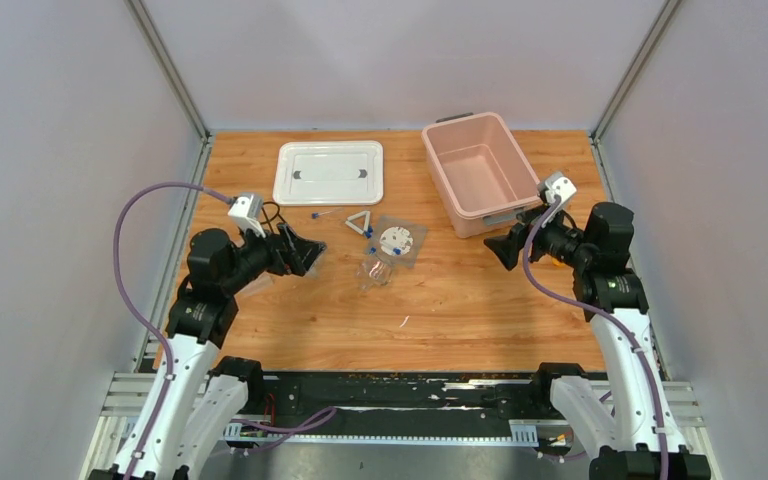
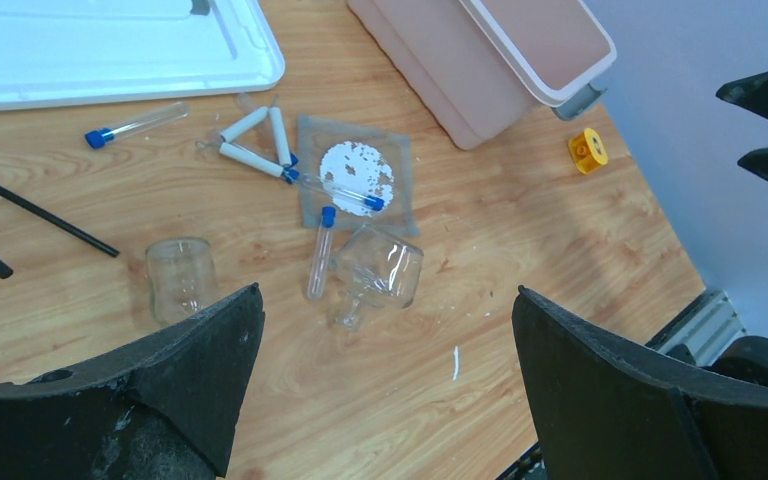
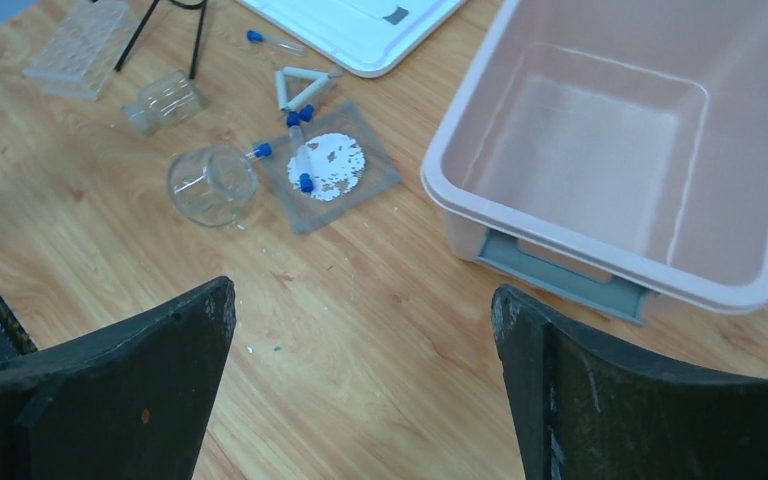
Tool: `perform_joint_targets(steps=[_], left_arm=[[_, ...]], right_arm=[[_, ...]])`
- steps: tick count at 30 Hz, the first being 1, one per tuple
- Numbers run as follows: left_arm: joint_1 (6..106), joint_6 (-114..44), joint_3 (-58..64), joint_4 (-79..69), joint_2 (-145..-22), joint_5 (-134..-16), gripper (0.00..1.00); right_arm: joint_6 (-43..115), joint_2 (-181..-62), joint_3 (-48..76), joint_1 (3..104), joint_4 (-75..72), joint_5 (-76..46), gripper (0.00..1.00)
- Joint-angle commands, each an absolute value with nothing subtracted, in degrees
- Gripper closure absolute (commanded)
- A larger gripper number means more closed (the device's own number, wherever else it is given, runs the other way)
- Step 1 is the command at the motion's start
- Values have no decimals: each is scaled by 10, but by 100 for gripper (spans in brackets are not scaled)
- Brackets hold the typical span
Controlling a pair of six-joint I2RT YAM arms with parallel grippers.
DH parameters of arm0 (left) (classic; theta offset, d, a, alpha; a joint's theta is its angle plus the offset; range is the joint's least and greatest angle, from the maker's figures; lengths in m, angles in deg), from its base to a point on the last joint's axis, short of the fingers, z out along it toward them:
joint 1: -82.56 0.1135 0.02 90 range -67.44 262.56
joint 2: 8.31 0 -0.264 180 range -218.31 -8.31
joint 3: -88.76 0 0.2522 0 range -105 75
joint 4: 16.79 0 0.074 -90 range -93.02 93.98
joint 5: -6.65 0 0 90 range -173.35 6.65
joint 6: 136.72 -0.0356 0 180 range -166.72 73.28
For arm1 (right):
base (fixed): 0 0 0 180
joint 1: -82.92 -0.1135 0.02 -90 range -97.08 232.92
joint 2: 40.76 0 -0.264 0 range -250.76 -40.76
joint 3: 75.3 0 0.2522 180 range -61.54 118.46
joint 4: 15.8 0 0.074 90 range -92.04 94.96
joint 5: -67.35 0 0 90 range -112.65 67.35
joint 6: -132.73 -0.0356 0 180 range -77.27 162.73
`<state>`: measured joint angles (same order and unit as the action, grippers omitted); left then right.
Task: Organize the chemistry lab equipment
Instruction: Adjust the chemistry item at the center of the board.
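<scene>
I see both jaws released, the left above glassware, the right above bare surface [image 1: 440, 320]. Tripod [image 2: 35, 209] legs run off my left view; triangle [image 2: 252, 142], tubes [image 2: 320, 252] and disc mesh [image 2: 355, 180] cluster mid-surface, left of the pink bin [image 1: 465, 120].

The left white-and-black robot arm [image 1: 182, 360] is reaching up from the near edge of the worktop and bending toward the middle, close to the left edge. Its black two-finger left gripper [image 1: 298, 254] is pointing to the right, and its jaws are standing wide apart. The right white-and-black robot arm [image 1: 620, 350] is rising near the right edge and bending inward. Its black two-finger right gripper [image 1: 505, 248] is pointing to the left, with its jaws also spread wide. The two grippers are facing each other, well apart.
</scene>
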<state>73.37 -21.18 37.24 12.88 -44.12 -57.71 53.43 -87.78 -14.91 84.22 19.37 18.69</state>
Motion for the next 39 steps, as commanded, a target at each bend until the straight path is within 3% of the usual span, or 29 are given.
perform_joint_targets(steps=[1, 15, 21, 39], left_arm=[[724, -188, 374, 96, -443, -566, 0], [552, -239, 348, 146, -504, -769, 1], [502, -233, 368, 114, -528, -800, 1], [474, -290, 309, 60, -719, -900, 0]], right_arm=[[627, -877, -137, 841, 209, 280, 1], [665, -880, -146, 841, 230, 280, 1], [668, -879, -154, 841, 226, 278, 1], [696, -886, -132, 841, 278, 266, 1]])
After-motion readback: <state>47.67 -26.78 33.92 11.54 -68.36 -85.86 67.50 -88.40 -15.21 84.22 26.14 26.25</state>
